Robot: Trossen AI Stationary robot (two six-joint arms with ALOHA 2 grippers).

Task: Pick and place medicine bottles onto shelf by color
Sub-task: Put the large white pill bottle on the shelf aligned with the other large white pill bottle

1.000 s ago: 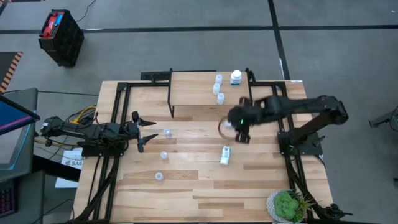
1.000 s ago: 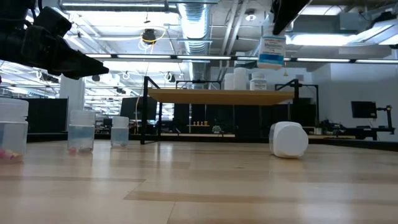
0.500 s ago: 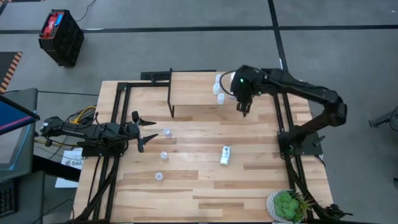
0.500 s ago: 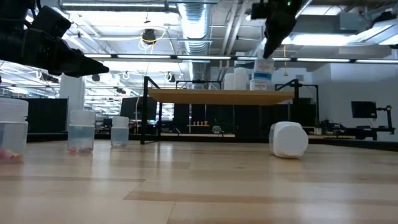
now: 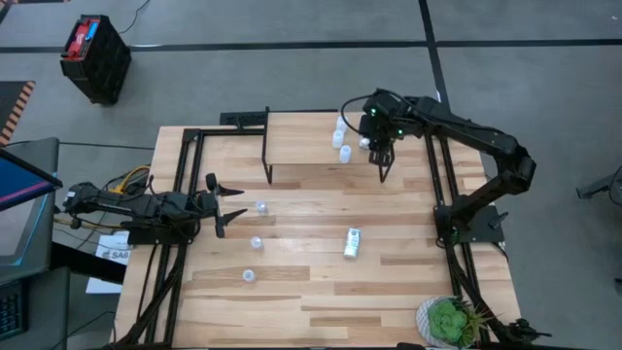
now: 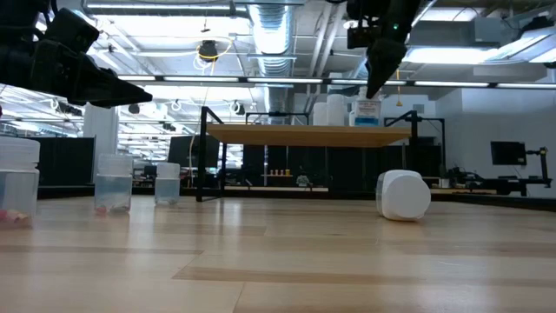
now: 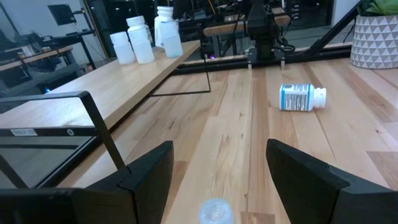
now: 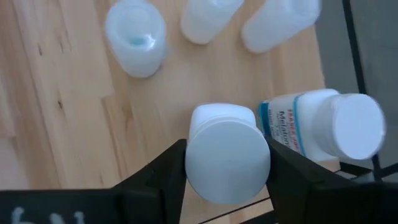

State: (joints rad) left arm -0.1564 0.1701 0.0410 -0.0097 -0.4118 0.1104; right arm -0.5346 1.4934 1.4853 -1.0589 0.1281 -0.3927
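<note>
High view: we note the tabletop (image 5: 321, 282) spanning the frame, and at its far edge the shelf (image 5: 301, 141), a light-wood board on thin black legs.

The right arm reaches over the shelf's right end, and its right gripper (image 5: 381, 148) hangs there pointing down. In the right wrist view its fingers (image 8: 163, 177) press both sides of a white capped bottle (image 8: 227, 160), so we log the claw as clamped on that bottle, just above the shelf board. Beside it stands a second white bottle with a blue label (image 8: 323, 127), and three pale translucent bottles (image 8: 135, 37) stand in a row further along the board. In the low view the held bottle's base appears to meet the shelf top; contact cannot be confirmed.

The left arm waits at the table's left edge, with the left gripper (image 5: 225, 204) spread wide and holding nothing.

Loose on the table: one labelled white bottle lying on its side (image 5: 352, 242) right of centre, and three small pale-blue bottles (image 5: 261, 207) upright near the left gripper.

A potted plant (image 5: 449, 321) sits at the near right corner.
</note>
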